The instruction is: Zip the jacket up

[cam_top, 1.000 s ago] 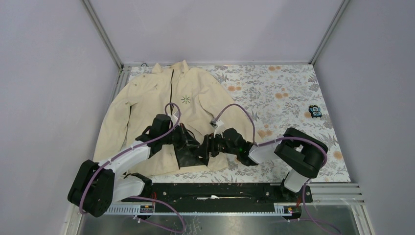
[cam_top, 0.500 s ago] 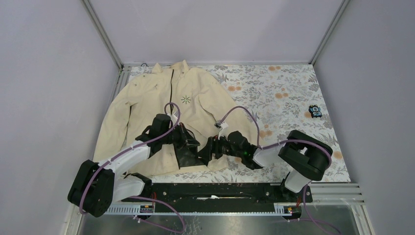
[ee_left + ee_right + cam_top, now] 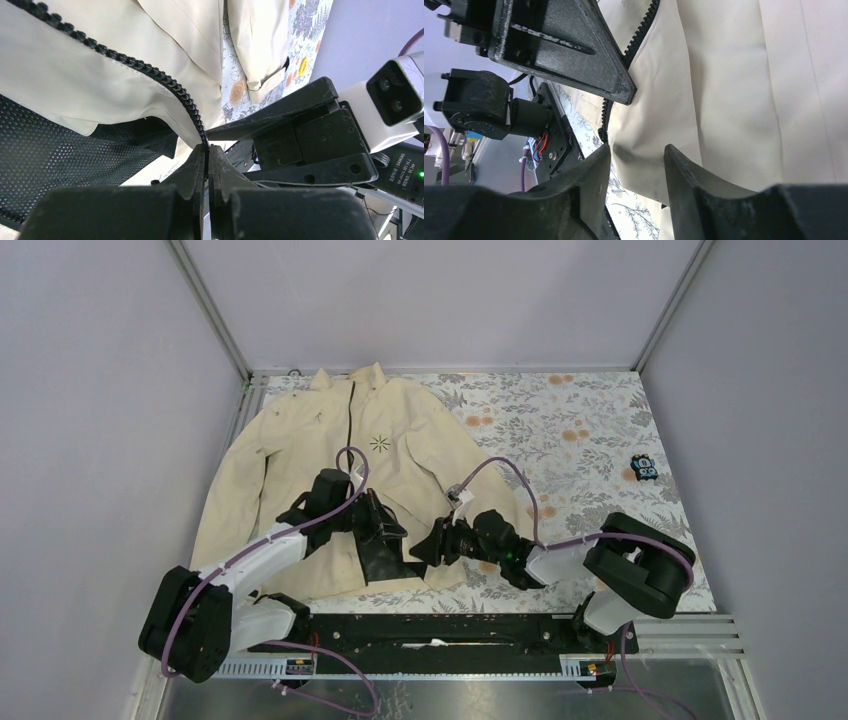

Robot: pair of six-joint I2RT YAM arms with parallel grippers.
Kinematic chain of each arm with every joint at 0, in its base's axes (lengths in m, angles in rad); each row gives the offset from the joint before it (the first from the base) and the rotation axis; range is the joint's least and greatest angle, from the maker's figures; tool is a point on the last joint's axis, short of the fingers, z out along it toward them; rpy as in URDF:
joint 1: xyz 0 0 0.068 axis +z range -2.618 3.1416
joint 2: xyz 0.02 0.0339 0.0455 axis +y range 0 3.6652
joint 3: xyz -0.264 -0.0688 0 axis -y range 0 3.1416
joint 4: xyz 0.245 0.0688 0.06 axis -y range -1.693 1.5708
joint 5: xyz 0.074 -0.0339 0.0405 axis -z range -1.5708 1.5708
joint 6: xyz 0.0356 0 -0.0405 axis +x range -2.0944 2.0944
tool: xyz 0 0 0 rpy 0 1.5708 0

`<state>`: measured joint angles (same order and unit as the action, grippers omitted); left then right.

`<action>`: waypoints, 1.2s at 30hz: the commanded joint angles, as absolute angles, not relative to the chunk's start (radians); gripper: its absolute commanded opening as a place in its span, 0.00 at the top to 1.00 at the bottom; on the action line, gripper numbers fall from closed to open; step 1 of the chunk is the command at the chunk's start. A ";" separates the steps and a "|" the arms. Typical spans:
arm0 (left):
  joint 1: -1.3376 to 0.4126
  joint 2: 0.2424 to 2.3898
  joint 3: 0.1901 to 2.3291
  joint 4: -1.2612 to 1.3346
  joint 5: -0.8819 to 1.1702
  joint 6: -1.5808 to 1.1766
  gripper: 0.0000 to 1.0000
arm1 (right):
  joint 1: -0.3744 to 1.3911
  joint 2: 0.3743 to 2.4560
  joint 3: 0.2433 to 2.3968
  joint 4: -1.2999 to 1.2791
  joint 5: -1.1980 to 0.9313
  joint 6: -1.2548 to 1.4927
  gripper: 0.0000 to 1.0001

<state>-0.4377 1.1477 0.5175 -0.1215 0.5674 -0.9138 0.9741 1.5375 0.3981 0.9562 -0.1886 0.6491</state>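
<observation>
Jacket (image 3: 330,440) lies front up at the left of the bench (image 3: 600,430), collar at the far side, lower front open. Left hand (image 3: 206,147) is clamped tight on the bottom end of one zipper (image 3: 125,60) strip. Right hand (image 3: 638,148) stands half apart at the opposite hem corner, gripping nothing. Over the last second the right arm has swung outward and its hand has shifted slightly along the hem; judged a re-approach, so the zipper ends are still unmated

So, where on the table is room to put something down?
Free: floral cloth between the jacket and the small black object. Crowded: near middle, where left arm and right arm meet at its hem.
</observation>
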 commanded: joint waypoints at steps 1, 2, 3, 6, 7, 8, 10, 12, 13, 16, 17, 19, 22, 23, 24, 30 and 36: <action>-0.440 1.141 0.562 -0.104 0.559 -0.930 1.00 | 0.977 1.568 0.448 1.024 -0.219 0.649 0.46; -0.440 1.141 0.559 -0.102 0.559 -0.933 1.00 | 0.977 1.575 0.453 1.025 -0.223 0.648 0.43; -0.440 1.140 0.557 -0.099 0.559 -0.936 1.00 | 0.977 1.581 0.461 1.026 -0.226 0.647 0.41; -0.440 1.139 0.550 -0.094 0.563 -0.941 1.00 | 0.977 1.614 0.476 1.050 -0.248 0.662 0.39; -0.440 1.140 0.549 -0.090 0.567 -0.945 1.00 | 0.977 1.627 0.479 1.066 -0.256 0.671 0.39; -0.440 1.140 0.545 -0.082 0.573 -0.950 1.00 | 0.978 1.642 0.482 1.080 -0.264 0.679 0.41; -0.440 1.139 0.543 -0.073 0.579 -0.954 1.00 | 0.976 1.666 0.489 1.093 -0.269 0.690 0.50; -0.440 1.134 0.543 -0.073 0.581 -0.952 1.00 | 0.977 1.678 0.496 1.096 -0.276 0.695 0.66; -0.440 1.133 0.543 -0.075 0.581 -0.950 1.00 | 0.976 1.681 0.497 1.104 -0.281 0.698 0.72; -0.440 1.128 0.544 -0.086 0.581 -0.934 1.00 | 0.976 1.687 0.486 1.151 -0.310 0.685 0.89; -0.440 1.125 0.543 -0.090 0.581 -0.930 0.99 | 0.973 1.687 0.481 1.163 -0.314 0.682 0.97; -0.440 1.111 0.530 -0.094 0.580 -0.925 0.89 | 0.964 1.694 0.469 1.212 -0.354 0.685 1.00; -0.440 1.084 0.500 -0.097 0.573 -0.923 0.70 | 0.945 1.715 0.463 1.279 -0.408 0.712 1.00; -0.440 1.079 0.491 -0.098 0.572 -0.925 0.65 | 0.940 1.727 0.465 1.296 -0.423 0.725 1.00; -0.439 1.074 0.481 -0.096 0.572 -0.926 0.61 | 0.934 1.741 0.467 1.317 -0.440 0.739 1.00; -0.446 1.066 0.465 -0.086 0.575 -0.935 0.67 | 0.918 1.803 0.475 1.403 -0.484 0.807 0.95; -0.466 1.073 0.473 -0.082 0.569 -0.938 1.00 | 0.916 1.790 0.458 1.391 -0.464 0.778 0.78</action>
